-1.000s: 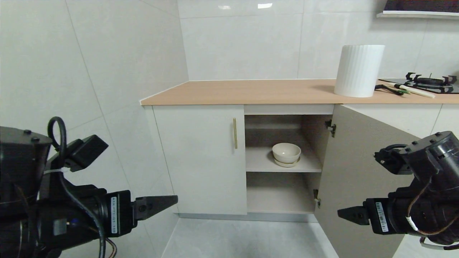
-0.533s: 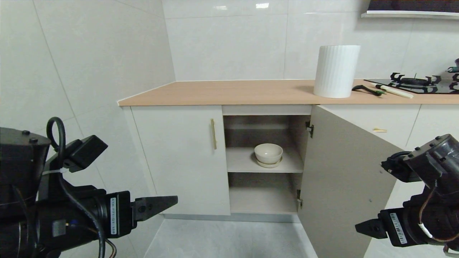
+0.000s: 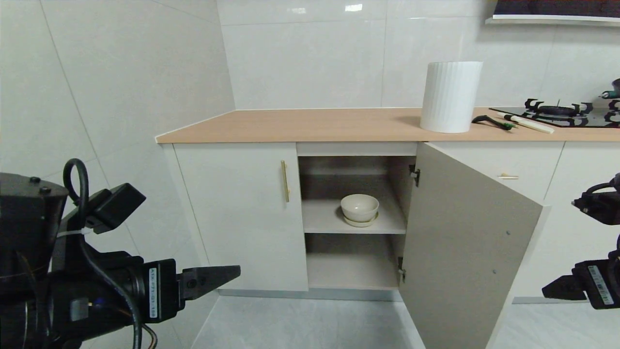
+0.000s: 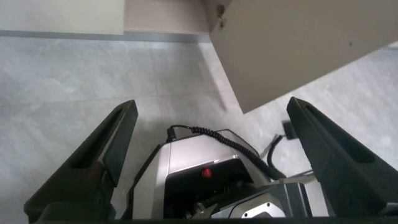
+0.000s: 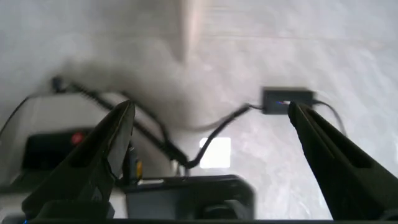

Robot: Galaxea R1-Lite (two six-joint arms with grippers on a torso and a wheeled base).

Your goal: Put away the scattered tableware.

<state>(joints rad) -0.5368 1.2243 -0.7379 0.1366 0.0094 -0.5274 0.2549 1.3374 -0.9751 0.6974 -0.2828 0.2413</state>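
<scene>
A cream bowl (image 3: 359, 207) sits on a small plate (image 3: 359, 222) on the middle shelf of the open cabinet (image 3: 353, 225). A black-handled utensil (image 3: 491, 121) and pale chopsticks (image 3: 525, 123) lie on the wooden countertop (image 3: 310, 125) by the stove. My left gripper (image 3: 227, 274) hangs low at the left, well short of the cabinet, its fingers (image 4: 109, 155) wide apart and empty, so open. My right gripper (image 3: 554, 291) is low at the far right, beyond the open door (image 3: 465, 237), also open with nothing between its fingers (image 5: 99, 165).
A tall white ribbed container (image 3: 450, 96) stands on the countertop beside the utensils. A gas stove (image 3: 566, 109) is at the far right. The left cabinet door (image 3: 237, 213) is closed. A tiled wall bounds the left side. Grey floor lies in front of the cabinet.
The head camera has turned, shifting the whole scene leftward. My right gripper has drawn away to the right, off the open door. The left gripper has moved a little.
</scene>
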